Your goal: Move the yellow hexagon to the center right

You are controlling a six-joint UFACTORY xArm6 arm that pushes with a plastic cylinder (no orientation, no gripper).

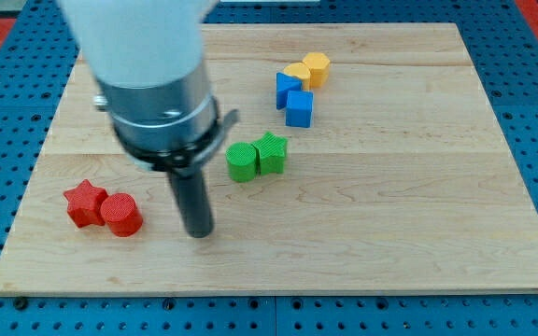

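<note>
The yellow hexagon point(317, 68) sits near the view's top, right of centre, touching a second yellow block point(297, 73) on its left. My tip point(198, 232) rests on the board at lower left, far from the hexagon. It stands just right of the red cylinder point(120, 214) and below-left of the green cylinder point(241, 161), touching neither.
Two blue blocks point(289, 89) point(299, 108) sit just below the yellow ones. A green star point(271, 152) touches the green cylinder. A red star point(84, 203) touches the red cylinder. The wooden board point(418, 205) lies on a blue pegboard.
</note>
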